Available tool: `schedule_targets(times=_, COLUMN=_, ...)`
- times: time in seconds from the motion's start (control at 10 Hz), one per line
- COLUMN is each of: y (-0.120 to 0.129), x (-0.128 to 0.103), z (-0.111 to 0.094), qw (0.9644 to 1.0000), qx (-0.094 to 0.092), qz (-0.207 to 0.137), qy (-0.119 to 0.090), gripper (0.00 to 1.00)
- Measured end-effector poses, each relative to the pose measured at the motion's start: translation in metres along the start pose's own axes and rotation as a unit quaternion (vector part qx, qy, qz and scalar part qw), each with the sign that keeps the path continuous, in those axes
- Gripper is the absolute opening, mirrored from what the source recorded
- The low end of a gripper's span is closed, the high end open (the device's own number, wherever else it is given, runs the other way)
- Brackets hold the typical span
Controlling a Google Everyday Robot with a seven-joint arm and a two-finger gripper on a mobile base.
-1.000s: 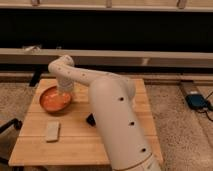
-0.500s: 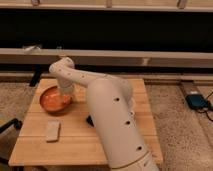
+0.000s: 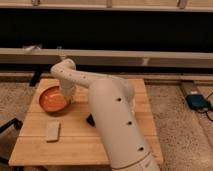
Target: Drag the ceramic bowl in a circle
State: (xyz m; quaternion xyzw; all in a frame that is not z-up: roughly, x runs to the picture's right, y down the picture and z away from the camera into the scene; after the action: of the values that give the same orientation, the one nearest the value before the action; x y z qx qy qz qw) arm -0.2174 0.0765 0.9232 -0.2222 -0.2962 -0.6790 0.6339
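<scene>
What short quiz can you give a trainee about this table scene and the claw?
1. True or false: the pale block lies inside the orange bowl.
2. Where is the claw? A: at the rim of the bowl. B: above the block. C: away from the table.
3. Fill in the gap: the black phone is partly hidden by the robot's ___.

Key
1. False. The block lies on the table, apart from the bowl and nearer the camera.
2. A.
3. Arm.
</scene>
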Motion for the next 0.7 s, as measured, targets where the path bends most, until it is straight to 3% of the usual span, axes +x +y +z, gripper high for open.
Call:
schedule_targets(times=0.1, y=0.011, x=-0.004, z=-0.006, qw=1.0, qx=0.001, qz=0.007, qy=0.004, gripper=0.04)
schedule_targets(times=0.4, y=0.028, x=-0.023, z=-0.018, qw=0.9998, qx=-0.002, qz=0.015, qy=0.016, gripper=0.03)
schedule_targets(times=0.7, y=0.054, x=-0.049, z=-0.022, qw=0.9994, qx=-0.02, qz=0.02, qy=0.018, gripper=0.03)
